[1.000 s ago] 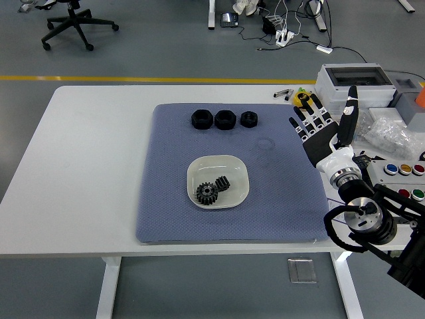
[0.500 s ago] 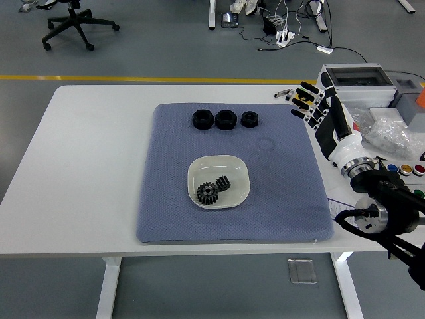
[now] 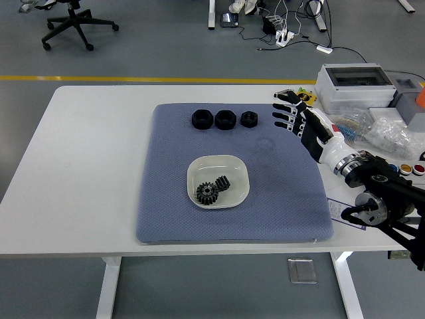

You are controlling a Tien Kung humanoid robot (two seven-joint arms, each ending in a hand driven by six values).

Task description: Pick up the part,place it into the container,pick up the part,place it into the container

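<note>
Right hand [image 3: 297, 117] empty, fingers spread, hovering just right of three black parts [image 3: 224, 119] lined on the mat's [image 3: 166, 212] far edge; two gears sit in the container [image 3: 234, 166]; next: reach nearest part, clench

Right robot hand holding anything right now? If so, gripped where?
Nothing held. The right robot hand hovers with fingers spread over the blue mat's far right corner, apart from the black hex nuts.

Right hand [image 3: 299, 118] reached leftward, fingers spread
</note>
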